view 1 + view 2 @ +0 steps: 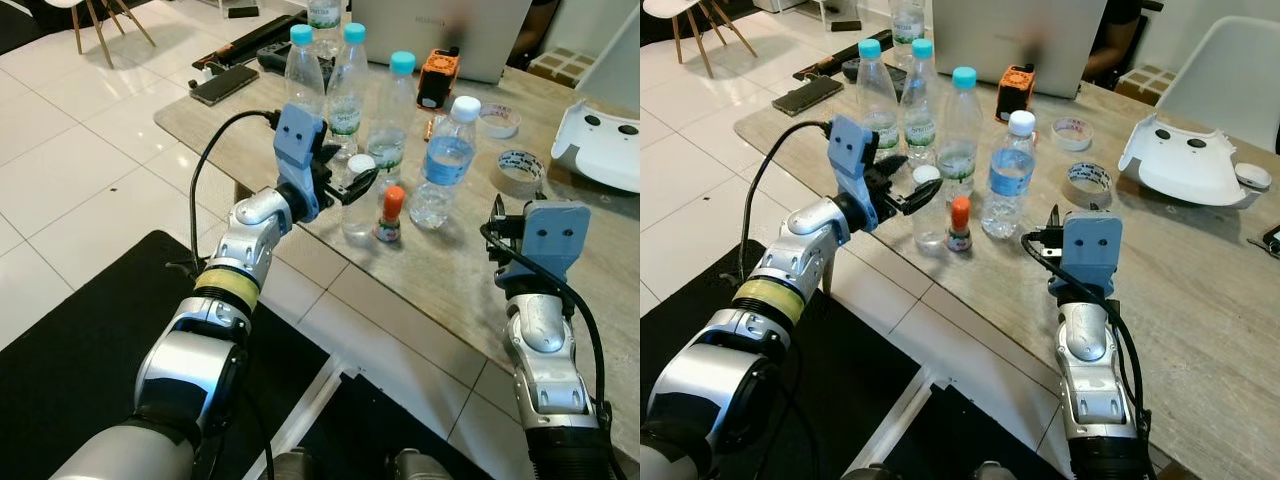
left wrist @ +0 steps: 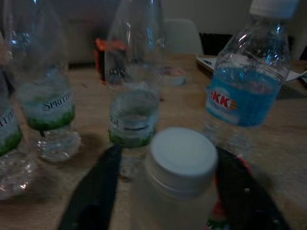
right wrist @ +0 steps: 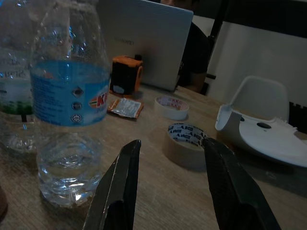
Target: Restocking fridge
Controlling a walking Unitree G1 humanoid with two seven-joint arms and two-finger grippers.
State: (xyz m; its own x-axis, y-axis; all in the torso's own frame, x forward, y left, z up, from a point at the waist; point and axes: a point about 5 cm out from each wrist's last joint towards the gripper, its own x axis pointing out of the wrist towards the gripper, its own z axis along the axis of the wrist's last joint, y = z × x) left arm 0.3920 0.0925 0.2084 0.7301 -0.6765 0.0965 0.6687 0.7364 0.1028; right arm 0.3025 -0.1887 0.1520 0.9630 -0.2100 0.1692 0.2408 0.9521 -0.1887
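Left eye view, near right: right gripper (image 3: 168, 187) hovers low over the wooden table (image 1: 440, 280), fingers spread, gripping nothing.
Centre: left gripper (image 1: 352, 183) reaches in, fingers parted on either side of the small white-capped bottle (image 1: 358, 200), not clamped.
Just beside: orange-capped bottle (image 1: 390, 215).
Right of that: blue-label bottle (image 1: 442, 165).
Behind: three teal-capped bottles (image 1: 347, 85).
Upper right: tape roll (image 1: 520, 172).
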